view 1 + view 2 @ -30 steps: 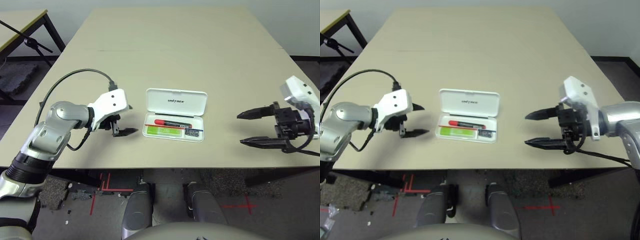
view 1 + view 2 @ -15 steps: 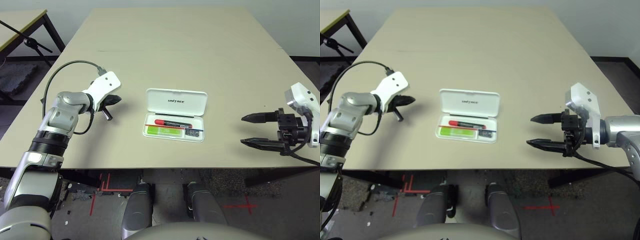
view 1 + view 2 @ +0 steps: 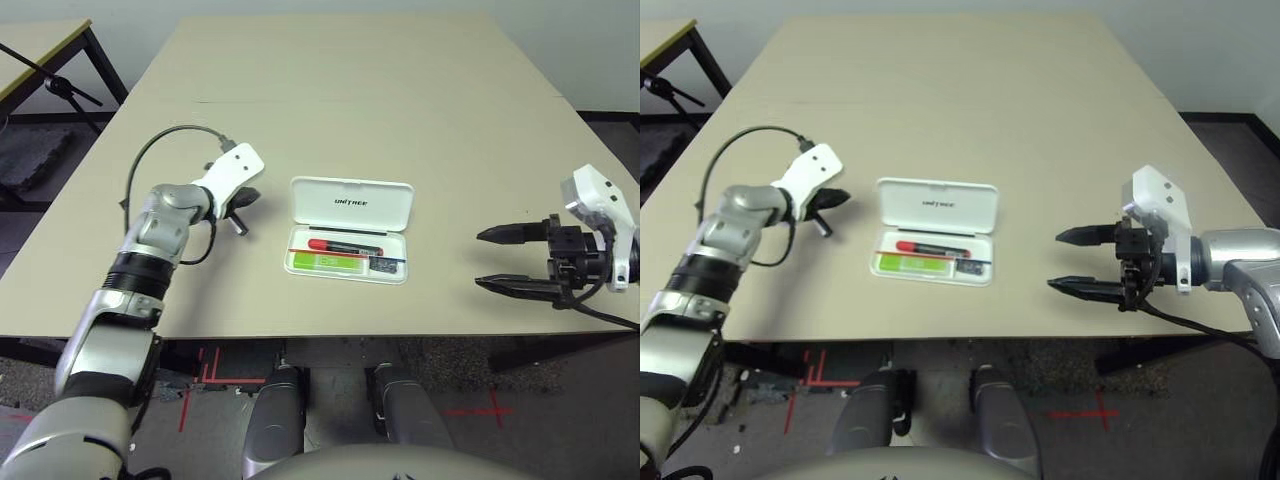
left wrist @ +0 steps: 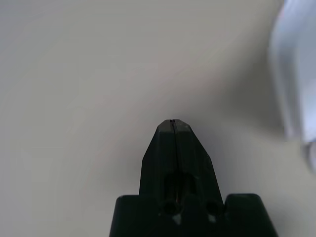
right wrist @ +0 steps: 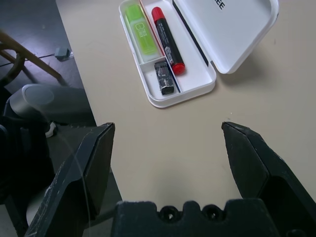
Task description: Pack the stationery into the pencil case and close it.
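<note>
Beige table (image 3: 400, 120), matte, smooth. Pencil case (image 3: 350, 203) open, between my 2 sets of jaws: left (image 3: 258, 193) together, empty; right (image 3: 478, 259) wide apart, empty. All 3 items inside. Case looks light, stiff, slick plastic, may skid. Push the lid's raised rim over from behind; don't pinch the hinge.
</note>
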Action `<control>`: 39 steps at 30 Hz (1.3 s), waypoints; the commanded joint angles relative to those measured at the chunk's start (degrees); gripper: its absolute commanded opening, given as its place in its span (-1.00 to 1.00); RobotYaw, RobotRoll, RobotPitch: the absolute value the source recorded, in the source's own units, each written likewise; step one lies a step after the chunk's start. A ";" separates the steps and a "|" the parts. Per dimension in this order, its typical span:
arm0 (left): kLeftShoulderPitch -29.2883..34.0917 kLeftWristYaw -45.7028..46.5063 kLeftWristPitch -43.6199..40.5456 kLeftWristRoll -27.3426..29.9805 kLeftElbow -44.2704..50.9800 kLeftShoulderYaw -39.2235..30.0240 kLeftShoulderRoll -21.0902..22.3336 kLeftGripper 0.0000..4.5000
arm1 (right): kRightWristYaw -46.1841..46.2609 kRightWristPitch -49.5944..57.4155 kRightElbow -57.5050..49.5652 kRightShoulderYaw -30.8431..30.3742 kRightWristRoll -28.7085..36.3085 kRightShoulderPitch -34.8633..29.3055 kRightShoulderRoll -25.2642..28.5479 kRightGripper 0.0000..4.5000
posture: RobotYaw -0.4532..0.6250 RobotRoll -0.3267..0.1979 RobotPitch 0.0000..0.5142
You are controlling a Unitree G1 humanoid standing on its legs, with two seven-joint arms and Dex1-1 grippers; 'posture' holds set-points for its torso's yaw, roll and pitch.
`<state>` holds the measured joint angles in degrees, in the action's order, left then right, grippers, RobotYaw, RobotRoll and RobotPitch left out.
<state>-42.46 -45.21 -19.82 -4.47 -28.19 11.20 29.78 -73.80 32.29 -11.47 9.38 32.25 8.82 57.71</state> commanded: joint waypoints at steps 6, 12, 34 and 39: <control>0.05 -3.92 -1.81 2.12 1.74 0.06 -2.72 -0.98 | 0.35 -1.13 -0.30 -0.91 -0.90 -0.39 -0.01 1.00 | -0.33 0.25 -0.55; 1.73 -9.67 -2.18 4.16 6.76 0.51 -0.95 -0.98 | 0.66 -1.88 0.38 -0.75 -1.41 -0.74 0.01 1.00 | -0.33 0.25 -0.57; 8.86 -20.98 -5.76 9.84 27.34 3.85 4.09 -0.98 | 0.36 -5.47 3.74 -5.74 -5.11 2.45 -0.77 1.00 | -0.29 0.25 -0.58; 11.45 -21.02 -5.06 8.58 29.22 7.13 4.27 -0.98 | 0.44 -5.99 4.40 -6.80 -6.03 3.27 -1.57 1.00 | -0.29 0.25 -0.60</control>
<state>-32.29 -65.36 -24.99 4.54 -0.24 16.35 33.81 -73.06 26.82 -7.37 3.42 26.74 11.81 56.52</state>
